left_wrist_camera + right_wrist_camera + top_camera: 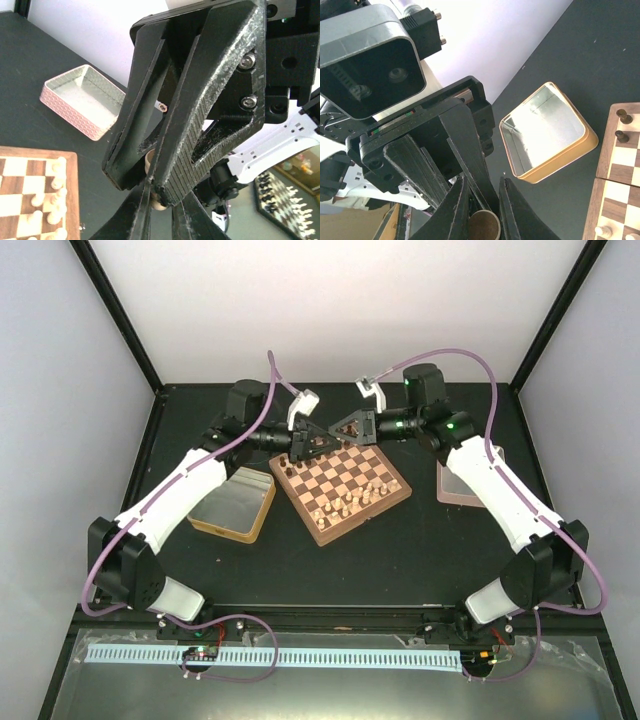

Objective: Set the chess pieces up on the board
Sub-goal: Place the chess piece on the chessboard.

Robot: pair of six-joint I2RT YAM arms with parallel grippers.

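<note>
Left end effector (pixel 322 439): I see its fingers pressed in on a pale piece (pixel 159 203), gripping the lower part.
Right end effector (pixel 342 429): tip to tip with the left one. Its fingers (pixel 200 110) come together on the upper part of the same pale piece, and in its own wrist view the round end of the piece sits snug between the two tips.
Pale piece: held in the air between both end effectors, above the far corner of the board.
Board (pixel 330 502): flat on the table (pixel 400 560), below the joined end effectors and reaching from them toward the arm bases.
Pale pieces on the board (pixel 362 496): I see a loose cluster standing on the side of the board away from the end effectors. I cannot tell the types.
Dark pieces (pixel 623 117): a few stand along the board edge just below the left end effector.
Tan tray (pixel 232 503): on the table, outboard of the left end effector and nearer the bases, just beside the board, open side up.
Pink tray (pixel 82 100): on the table, outboard of the right end effector. In the top view that arm partly covers it.
</note>
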